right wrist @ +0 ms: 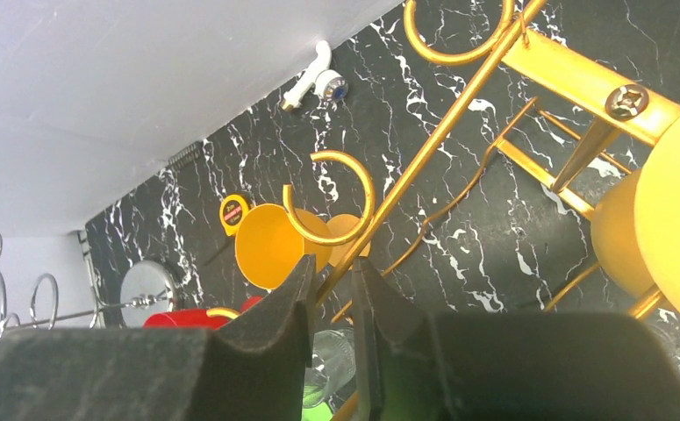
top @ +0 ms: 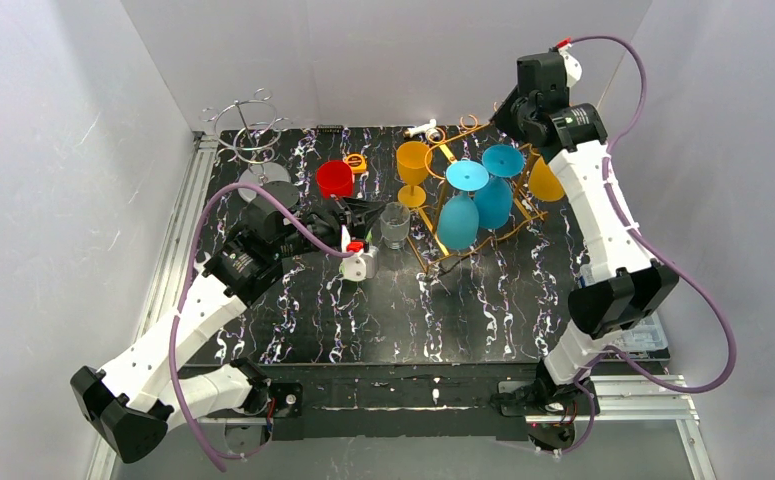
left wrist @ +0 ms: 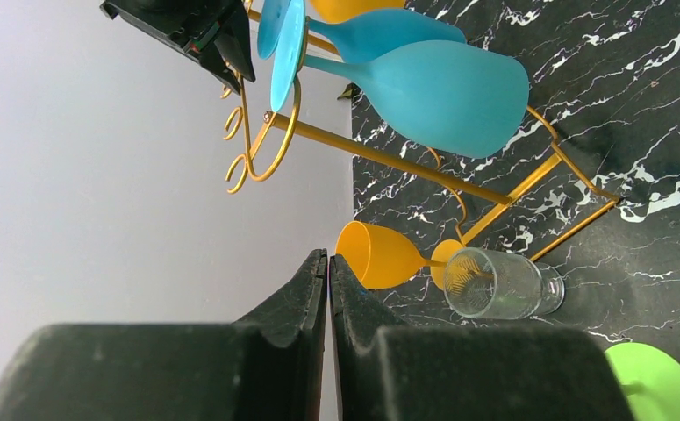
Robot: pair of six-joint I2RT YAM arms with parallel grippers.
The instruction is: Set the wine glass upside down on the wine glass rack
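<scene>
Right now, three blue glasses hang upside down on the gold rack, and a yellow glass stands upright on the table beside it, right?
Not three: the top external view shows two, the nearer blue glass and the farther blue glass, hanging upside down on the gold rack. The yellow glass does stand upright on the table beside it.

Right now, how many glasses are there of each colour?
Blue glasses: 2
Yellow glasses: 2
Red glass: 1
Clear glass: 1
Green glass: 1
Total: 7
</scene>
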